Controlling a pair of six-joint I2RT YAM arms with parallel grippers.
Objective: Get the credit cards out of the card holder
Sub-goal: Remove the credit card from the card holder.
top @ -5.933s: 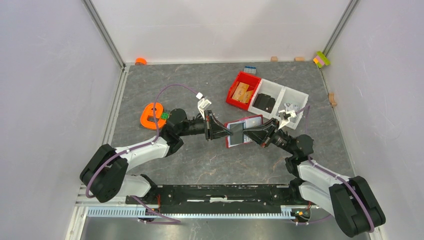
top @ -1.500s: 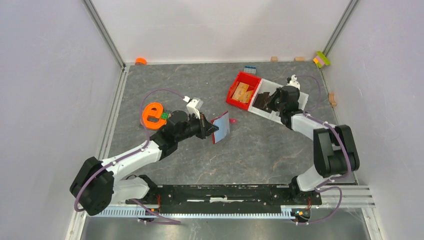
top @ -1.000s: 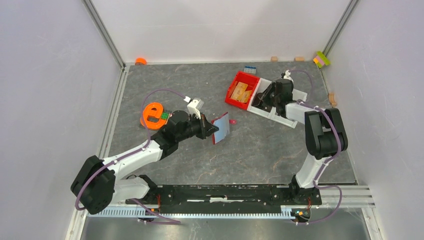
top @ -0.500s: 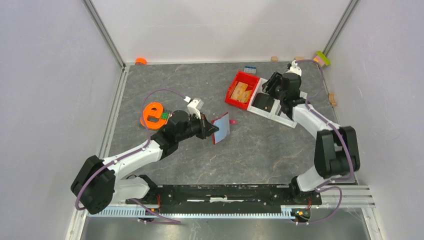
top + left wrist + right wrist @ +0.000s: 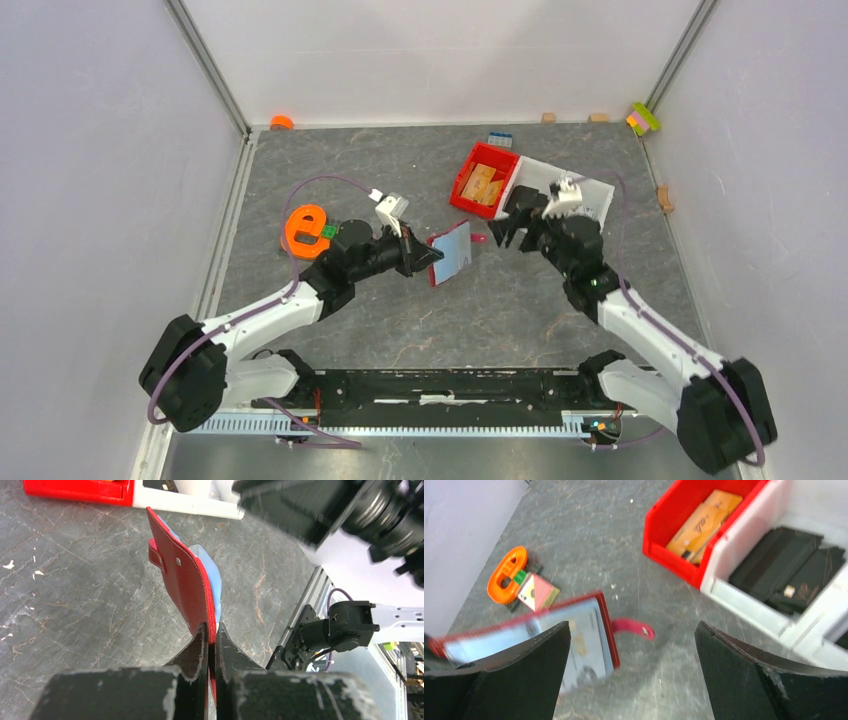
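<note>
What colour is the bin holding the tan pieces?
The bin is bright red; clearest in right wrist view.

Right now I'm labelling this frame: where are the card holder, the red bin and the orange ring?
card holder (image 5: 185,585): left wrist view, on its red outer cover.
red bin (image 5: 672,557): right wrist view, on its near wall.
orange ring (image 5: 292,232): top view, on its left rim.

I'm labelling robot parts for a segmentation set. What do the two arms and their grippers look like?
Both arms are alike: the left arm and right arm have white link shells between bulky black joints. A thin purple cable loops along each. Each wrist carries a small white mount. The left gripper and right gripper have flat black fingers, the left's scuffed pale at the edges.
</note>
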